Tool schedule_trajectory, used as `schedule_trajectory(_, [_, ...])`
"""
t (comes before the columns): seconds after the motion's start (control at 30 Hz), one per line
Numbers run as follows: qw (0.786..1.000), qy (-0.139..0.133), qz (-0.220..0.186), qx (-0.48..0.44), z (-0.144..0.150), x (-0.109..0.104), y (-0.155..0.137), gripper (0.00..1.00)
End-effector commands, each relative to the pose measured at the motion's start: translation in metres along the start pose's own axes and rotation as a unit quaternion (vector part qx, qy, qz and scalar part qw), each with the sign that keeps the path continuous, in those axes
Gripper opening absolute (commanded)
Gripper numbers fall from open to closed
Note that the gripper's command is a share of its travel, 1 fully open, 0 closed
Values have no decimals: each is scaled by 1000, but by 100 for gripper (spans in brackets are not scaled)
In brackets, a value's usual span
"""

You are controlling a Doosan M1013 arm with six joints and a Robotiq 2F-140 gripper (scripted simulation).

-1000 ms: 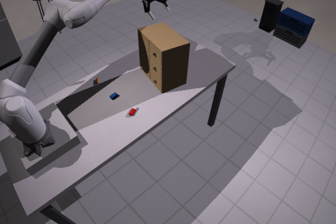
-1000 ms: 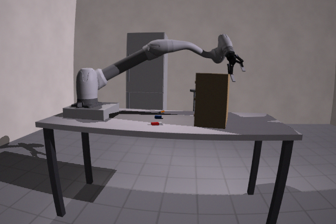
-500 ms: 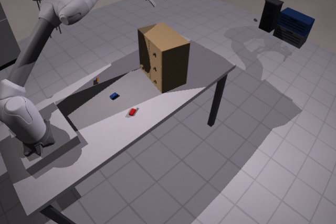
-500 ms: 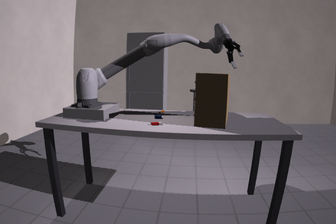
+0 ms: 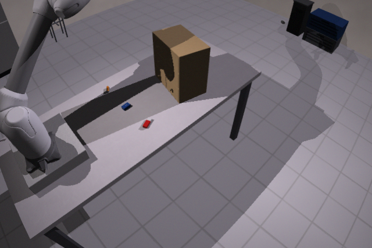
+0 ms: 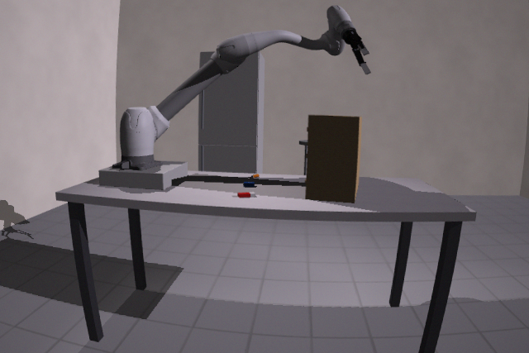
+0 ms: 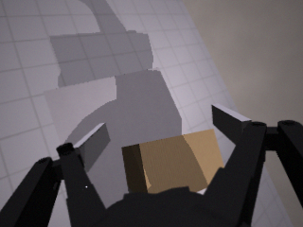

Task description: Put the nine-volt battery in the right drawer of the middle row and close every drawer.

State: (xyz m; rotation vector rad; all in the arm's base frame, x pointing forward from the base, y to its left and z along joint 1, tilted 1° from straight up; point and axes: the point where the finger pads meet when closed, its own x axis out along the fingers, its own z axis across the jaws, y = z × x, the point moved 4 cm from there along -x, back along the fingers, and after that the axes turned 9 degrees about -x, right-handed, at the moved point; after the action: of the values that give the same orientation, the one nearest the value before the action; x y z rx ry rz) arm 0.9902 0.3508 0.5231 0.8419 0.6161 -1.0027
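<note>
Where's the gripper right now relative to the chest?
The gripper is open and empty, high above the chest and past its far side in the exterior view, well away from the table.

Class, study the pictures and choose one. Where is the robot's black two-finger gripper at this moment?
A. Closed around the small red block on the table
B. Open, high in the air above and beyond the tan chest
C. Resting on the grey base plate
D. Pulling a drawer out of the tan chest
B: the black two-finger gripper hangs open and holds nothing, well above the tan box-shaped chest.
</note>
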Motion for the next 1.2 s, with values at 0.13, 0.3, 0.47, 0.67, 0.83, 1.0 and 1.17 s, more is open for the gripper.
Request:
schedule_trajectory(0.13, [995, 37, -30, 90, 45, 21, -51, 100])
schedule_trajectory(0.3, [982, 62, -65, 165, 75, 36, -101, 100])
schedule_trajectory(0.47, [960, 82, -105, 244, 100, 48, -161, 100])
schedule_trajectory(0.67, [930, 98, -147, 324, 118, 57, -228, 100])
schedule_trajectory(0.83, [901, 105, -178, 380, 127, 62, -280, 100])
schedule_trajectory(1.0, [860, 111, -217, 448, 132, 66, -346, 100])
schedule_trajectory(1.17, [828, 112, -243, 493, 132, 68, -392, 100])
